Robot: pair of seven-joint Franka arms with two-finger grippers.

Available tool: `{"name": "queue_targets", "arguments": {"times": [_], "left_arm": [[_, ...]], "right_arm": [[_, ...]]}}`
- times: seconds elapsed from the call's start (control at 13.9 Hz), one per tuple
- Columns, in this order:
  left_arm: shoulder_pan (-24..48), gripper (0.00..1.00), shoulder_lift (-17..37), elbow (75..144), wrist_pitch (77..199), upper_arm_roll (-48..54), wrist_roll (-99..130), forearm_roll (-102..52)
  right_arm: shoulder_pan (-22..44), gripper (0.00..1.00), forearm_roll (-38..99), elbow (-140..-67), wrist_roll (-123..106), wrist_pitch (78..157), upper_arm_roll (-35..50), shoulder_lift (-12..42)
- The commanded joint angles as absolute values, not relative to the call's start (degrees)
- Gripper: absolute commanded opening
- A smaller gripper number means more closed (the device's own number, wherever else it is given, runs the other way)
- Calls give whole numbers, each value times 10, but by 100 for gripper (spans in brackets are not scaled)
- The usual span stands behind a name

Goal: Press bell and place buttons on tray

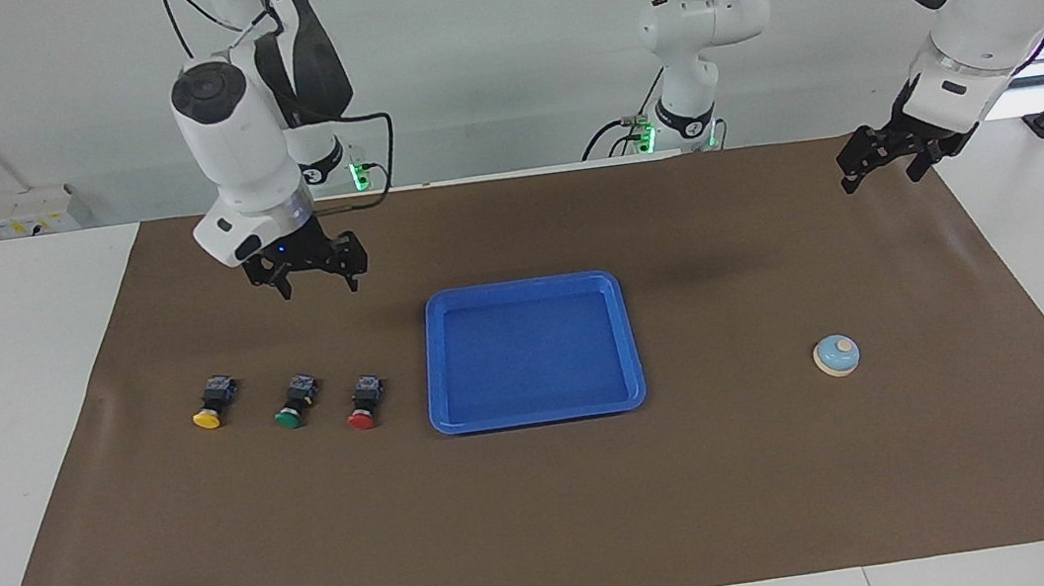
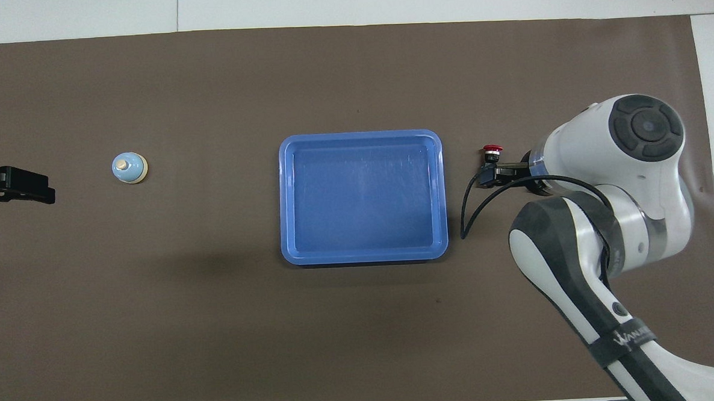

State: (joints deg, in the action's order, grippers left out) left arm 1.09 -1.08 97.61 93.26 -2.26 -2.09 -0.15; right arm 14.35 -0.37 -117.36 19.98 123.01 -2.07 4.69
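Up in the air, the right gripper (image 1: 320, 283) hangs over the brown mat (image 1: 549, 509), on the robots' side of the button row, roughly above the gap between the green button (image 1: 295, 403) and the red button (image 1: 364, 403). Its fingers are spread and hold nothing. From overhead its arm covers the green and yellow buttons, and only the red cap (image 2: 492, 149) shows past the gripper's tip.

All three buttons lie on the mat in a row toward the right arm's end, caps pointing away from the robots: the yellow button (image 1: 210, 404) outermost, then green, then red just beside the tray (image 1: 522, 293). The blue tray sits mid-table with nothing in it.

Toward the left arm's end, the bell (image 1: 836, 355) stands upright on the mat, well apart from the tray. The left gripper (image 1: 887, 166) waits raised over the middle of that end of the mat, fingers apart, empty.
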Motion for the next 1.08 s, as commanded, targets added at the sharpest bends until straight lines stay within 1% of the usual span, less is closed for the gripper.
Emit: {"name": "queue_targets", "arguments": {"times": [0.0,0.57,0.79,0.86,1.0], "left_arm": [[11,100,-24,988,933,-23,-24,5],[11,100,-24,987,933,-23,-24,5],[11,100,-24,988,933,-24,-24,5],[11,100,-24,987,933,-23,-24,5],[11,100,-24,988,933,-23,-24,5]], "right_arm": [[140,100,-3,-1207,230,1301,-19,68],[132,100,-2,-1207,273,1404,-19,159],[134,100,-2,-1204,293,1425,-19,172],[134,98,-3,-1204,292,1426,-19,177],[132,89,-3,-1201,292,1425,-19,178]]}}
